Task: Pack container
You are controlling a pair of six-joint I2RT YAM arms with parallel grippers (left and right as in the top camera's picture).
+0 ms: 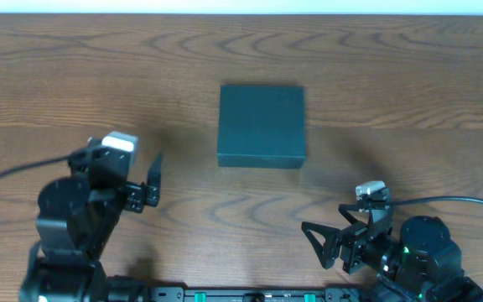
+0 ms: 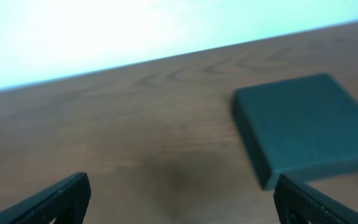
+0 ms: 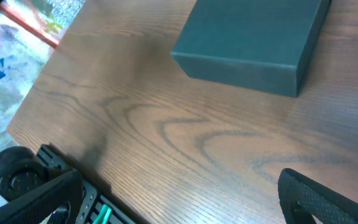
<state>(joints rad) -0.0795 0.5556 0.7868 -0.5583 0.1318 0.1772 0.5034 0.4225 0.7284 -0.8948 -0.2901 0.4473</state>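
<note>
The container [image 1: 262,125] is a dark green-black square box with its lid shut, lying flat near the middle of the wooden table. It also shows in the left wrist view [image 2: 306,127] at the right, and in the right wrist view [image 3: 253,40] at the top. My left gripper [image 1: 153,180] is open and empty, to the left of the container and a little nearer the front; its fingertips show in the left wrist view [image 2: 179,202]. My right gripper [image 1: 321,243] is open and empty, near the front edge to the right of the container; its fingertips show in the right wrist view [image 3: 179,199]. No snack packets are in view.
The wooden table [image 1: 241,210] fills the view. A black rail with green parts [image 1: 250,295] runs along the front edge between the arm bases. Cables trail from both arms toward the sides.
</note>
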